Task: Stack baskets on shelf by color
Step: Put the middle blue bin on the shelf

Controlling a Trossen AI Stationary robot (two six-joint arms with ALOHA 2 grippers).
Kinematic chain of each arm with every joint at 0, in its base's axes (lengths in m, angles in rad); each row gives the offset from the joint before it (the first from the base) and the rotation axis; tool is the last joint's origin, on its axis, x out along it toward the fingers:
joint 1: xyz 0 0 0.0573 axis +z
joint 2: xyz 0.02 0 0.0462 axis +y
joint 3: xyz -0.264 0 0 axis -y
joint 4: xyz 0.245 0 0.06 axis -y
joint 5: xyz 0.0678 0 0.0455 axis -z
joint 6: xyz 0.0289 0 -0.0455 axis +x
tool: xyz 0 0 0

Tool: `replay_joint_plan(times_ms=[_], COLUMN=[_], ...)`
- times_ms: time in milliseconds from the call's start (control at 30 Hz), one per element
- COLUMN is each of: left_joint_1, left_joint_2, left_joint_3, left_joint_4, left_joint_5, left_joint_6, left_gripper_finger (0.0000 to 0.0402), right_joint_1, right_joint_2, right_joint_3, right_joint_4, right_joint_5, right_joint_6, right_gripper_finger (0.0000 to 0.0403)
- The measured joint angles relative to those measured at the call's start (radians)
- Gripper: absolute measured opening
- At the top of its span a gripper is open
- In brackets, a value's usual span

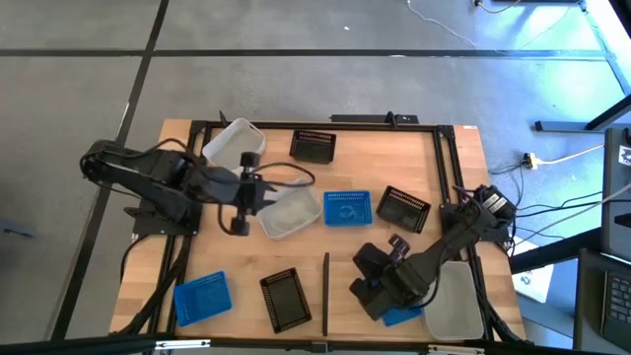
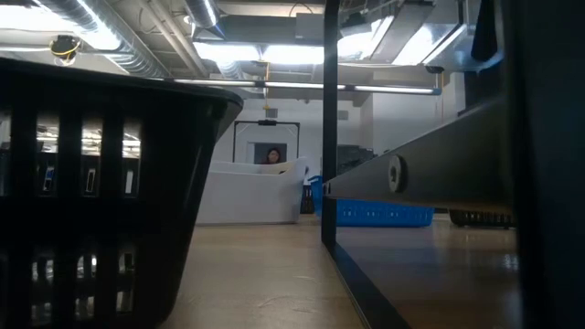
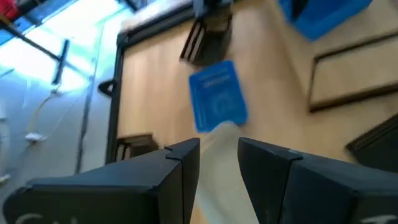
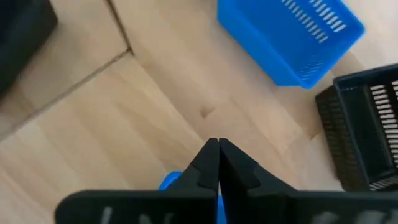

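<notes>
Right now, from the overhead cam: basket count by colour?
White baskets: 3
Blue baskets: 3, the last mostly hidden under the right arm
Black baskets: 3
Total: 9

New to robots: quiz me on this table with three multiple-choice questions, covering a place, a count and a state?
1. The right gripper hangs over:
A. a blue basket
B. a black basket
C. bare floor

2. Black baskets on the table:
A. one
B. three
C. five

3. The right arm's fingers are:
A. spread wide
B. pressed together
C. out of sight

Answers:
1 A: blue shows just beneath it.
2 B: the overhead view shows three.
3 B: no gap shows between them.
</notes>
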Motion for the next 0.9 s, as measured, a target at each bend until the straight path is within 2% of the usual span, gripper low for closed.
replay_joint_plan(times_ms=[267,533,900], left_joint_1=[0.013,0.010,0.010], left_joint_2=[-0.041,-0.051,-0.050], left_joint_3=[-0.001,0.000,0.000], left_joint_4=[-0.019,-0.021,-0.022], left_joint_5=[0.020,0.027,0.028], left_joint_6=[-0.014,-0.067,-0.066], left_gripper_finger=[0.0102,0.0102,0.0102], right_joint_1=[-0.065,-0.104,-0.196], right_joint_2=[0.000,0.000,0.000], right_joint_3=[0.000,0.000,-0.001], right_joint_4=[0.111,0.144,0.232], right_joint_5=[-0.113,-0.247,-0.531], right_joint_6=[-0.281,-0.444,-0.779], right_gripper_finger=[0.0000,0.0000,0.0000])
